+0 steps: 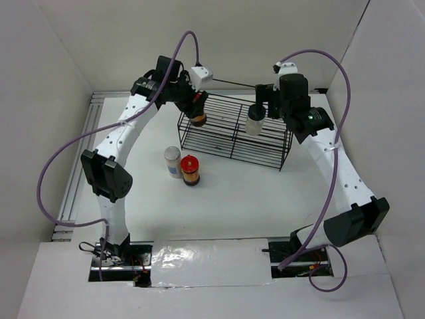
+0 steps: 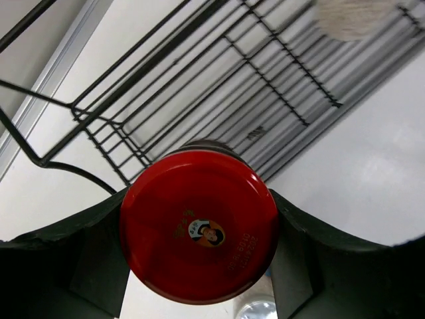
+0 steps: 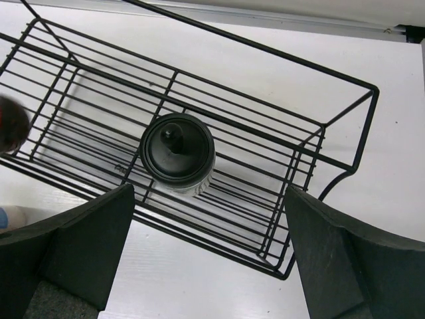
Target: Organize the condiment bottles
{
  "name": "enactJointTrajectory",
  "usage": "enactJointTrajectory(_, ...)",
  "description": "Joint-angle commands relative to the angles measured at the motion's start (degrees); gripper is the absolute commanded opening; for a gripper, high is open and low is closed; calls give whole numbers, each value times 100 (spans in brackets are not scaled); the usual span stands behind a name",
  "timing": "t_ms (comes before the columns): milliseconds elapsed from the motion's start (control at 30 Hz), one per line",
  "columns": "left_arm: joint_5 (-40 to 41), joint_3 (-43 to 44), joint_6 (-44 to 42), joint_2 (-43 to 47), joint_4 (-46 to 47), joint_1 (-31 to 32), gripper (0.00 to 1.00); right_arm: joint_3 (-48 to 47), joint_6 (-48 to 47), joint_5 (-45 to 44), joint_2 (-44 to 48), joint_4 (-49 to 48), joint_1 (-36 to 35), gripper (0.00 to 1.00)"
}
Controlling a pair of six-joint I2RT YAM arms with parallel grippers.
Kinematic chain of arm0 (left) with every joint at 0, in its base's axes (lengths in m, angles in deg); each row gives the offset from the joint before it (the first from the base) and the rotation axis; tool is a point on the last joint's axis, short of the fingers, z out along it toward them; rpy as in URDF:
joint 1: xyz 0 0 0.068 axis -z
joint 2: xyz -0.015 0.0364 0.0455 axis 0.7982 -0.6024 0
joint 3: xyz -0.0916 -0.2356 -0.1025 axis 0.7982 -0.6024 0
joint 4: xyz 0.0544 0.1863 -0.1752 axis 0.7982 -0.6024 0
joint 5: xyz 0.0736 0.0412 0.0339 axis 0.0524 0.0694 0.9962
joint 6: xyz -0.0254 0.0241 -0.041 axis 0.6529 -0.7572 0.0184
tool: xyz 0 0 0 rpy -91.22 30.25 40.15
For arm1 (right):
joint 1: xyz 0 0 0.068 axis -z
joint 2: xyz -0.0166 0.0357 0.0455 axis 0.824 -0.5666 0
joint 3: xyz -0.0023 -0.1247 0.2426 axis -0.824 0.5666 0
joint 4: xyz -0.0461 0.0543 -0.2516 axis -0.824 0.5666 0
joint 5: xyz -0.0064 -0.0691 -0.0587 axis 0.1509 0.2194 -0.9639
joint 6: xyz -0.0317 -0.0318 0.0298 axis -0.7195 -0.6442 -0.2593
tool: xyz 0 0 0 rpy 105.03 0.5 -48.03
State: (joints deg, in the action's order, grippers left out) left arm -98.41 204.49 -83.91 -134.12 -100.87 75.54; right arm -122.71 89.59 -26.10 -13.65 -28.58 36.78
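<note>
Looking from above: left gripper (image 1: 194, 109) clenched on a red-capped jar (image 1: 197, 118) at the left end of the wire rack (image 1: 229, 139); right gripper (image 1: 260, 106) hangs over a black-capped jar (image 1: 254, 123) farther right in the rack; a pale-capped jar (image 1: 172, 161) and a second red-capped jar (image 1: 190, 170) stand side by side, touching or nearly so, on the table (image 1: 252, 199) in front of the rack
Left wrist: both fingers (image 2: 86, 266) squeeze the red-capped jar from either side; rack wires show below and beyond it; whether its base rests on them is hidden
Right wrist: jaws released and spread wide, both sides clear of the black-capped jar, which stands upright on the rack floor
Progress: one jar looks placed; one is held at the rack, not yet let go; the two on the table are untouched, so roughly half the job is left
</note>
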Motion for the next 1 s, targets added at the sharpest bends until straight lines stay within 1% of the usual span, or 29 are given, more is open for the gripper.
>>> enactJointTrajectory(0, 332, 346, 425, -27, 988, -62, 0, -3, -4, -96, 38, -138, 24, 100)
enactJointTrajectory(167, 412, 328, 760, -326, 1305, -132, 0, 296, 5, -96, 327, -357, 33, 100)
enactJointTrajectory(333, 430, 328, 804, -545, 1235, -132, 0, 331, -22, -140, 372, -226, 51, 100)
enactJointTrajectory(567, 403, 152, 813, -598, 1173, -141, 0, 411, -22, -114, 389, -243, 59, 100)
enactJointTrajectory(633, 491, 196, 848, -677, 1138, -141, 16, 367, -22, -70, 337, -243, 59, 100)
enactJointTrajectory(667, 500, 196, 874, -704, 1112, -158, 27, 358, -22, -35, 310, -243, 59, 100)
enactJointTrajectory(700, 474, 188, 892, -704, 1094, -167, 50, 349, -48, 9, 293, -235, 51, 100)
enactJointTrajectory(733, 456, 170, 909, -686, 1094, -176, 60, 323, -65, 10, 284, -217, 42, 100)
enactJointTrajectory(800, 438, 152, 944, -660, 1085, -193, 77, 296, -101, -25, 240, -199, 24, 100)
enactJointTrajectory(833, 404, 152, 962, -660, 1085, -202, 80, 288, -118, -43, 240, -182, 15, 100)
enactJointTrajectory(867, 386, 152, 962, -625, 1094, -211, 86, 279, -127, -43, 222, -182, 15, 100)
enactJointTrajectory(967, 316, 152, 971, -590, 1120, -220, 93, 279, -162, 27, 205, -217, -28, 100)
